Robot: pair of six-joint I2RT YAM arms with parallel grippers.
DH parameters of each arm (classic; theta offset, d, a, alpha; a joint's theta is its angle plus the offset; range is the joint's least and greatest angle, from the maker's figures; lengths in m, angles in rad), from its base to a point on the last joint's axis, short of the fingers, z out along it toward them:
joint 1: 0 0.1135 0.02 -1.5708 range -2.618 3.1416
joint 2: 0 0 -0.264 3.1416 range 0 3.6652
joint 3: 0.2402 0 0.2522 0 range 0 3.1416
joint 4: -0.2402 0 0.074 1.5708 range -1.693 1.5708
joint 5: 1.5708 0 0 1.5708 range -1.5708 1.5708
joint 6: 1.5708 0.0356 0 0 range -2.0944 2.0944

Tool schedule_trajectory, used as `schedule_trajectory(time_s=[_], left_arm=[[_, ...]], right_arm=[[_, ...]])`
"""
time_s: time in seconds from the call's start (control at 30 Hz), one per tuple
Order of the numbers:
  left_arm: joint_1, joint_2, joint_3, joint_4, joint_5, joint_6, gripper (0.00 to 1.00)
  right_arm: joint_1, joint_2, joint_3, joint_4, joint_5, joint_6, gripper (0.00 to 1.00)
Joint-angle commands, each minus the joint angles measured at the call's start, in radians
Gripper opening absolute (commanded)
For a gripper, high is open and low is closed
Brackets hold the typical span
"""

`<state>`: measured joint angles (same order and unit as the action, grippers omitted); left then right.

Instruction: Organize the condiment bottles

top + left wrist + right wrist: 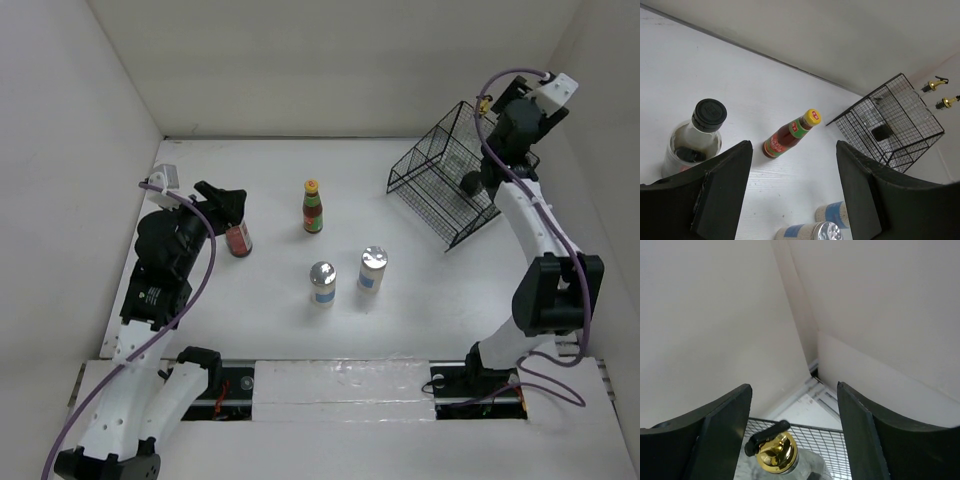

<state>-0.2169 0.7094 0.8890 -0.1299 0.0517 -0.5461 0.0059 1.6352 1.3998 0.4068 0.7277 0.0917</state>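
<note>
Above black wire basket (430, 160), far right, right gripper (793, 386) fingers spread wide over clear glass gold-spouted cruet (772, 452), likely stowed there; left gripper (793, 145) fingers wide, empty, beside black-capped red-filled jar (239, 240).

White table (260, 170), bright colours
Sauce bottle (314, 207): red label, yellow cap; shakers (322, 283): silver tops, blue labels; basket (432, 170): black wire.

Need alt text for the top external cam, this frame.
On a white table, the left gripper is by a red-filled jar and the right gripper reaches over a black wire basket at rear right. Between them stand a yellow-capped sauce bottle and two silver-topped shakers.
</note>
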Motion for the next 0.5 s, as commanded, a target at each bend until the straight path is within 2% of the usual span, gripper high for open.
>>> schedule_trajectory(time_s=[0.0,0.13,0.2,0.23,0.27,0.4,0.43,0.47], left_arm=[[-0.006,-0.016,-0.013,0.055,0.013,0.014,0.64],[-0.006,-0.025,-0.013,0.055,0.013,0.014,0.65],[-0.006,-0.025,-0.013,0.055,0.013,0.014,0.65],[-0.006,-0.025,-0.013,0.055,0.013,0.014,0.65],[-0.006,-0.025,-0.013,0.055,0.013,0.014,0.65],[-0.006,-0.036,0.01,0.044,-0.01,0.014,0.65],[-0.006,-0.036,0.024,0.044,-0.019,0.014,0.65],[-0.006,-0.045,0.024,0.033,-0.035,0.014,0.65]], right_arm=[[-0.007,-0.095,0.071,-0.061,-0.049,0.034,0.76],[0.015,-0.19,0.08,-0.123,-0.161,0.045,0.77],[0.016,-0.245,0.102,-0.16,-0.288,0.045,0.77],[0.037,-0.259,0.102,-0.192,-0.426,0.033,0.75],[0.048,-0.271,0.113,-0.207,-0.492,0.033,0.7],[0.106,-0.299,0.094,-0.229,-0.902,0.038,0.32],[0.124,-0.299,0.079,-0.229,-0.981,0.063,0.2],[0.176,-0.285,0.079,-0.217,-1.113,0.077,0.15]])
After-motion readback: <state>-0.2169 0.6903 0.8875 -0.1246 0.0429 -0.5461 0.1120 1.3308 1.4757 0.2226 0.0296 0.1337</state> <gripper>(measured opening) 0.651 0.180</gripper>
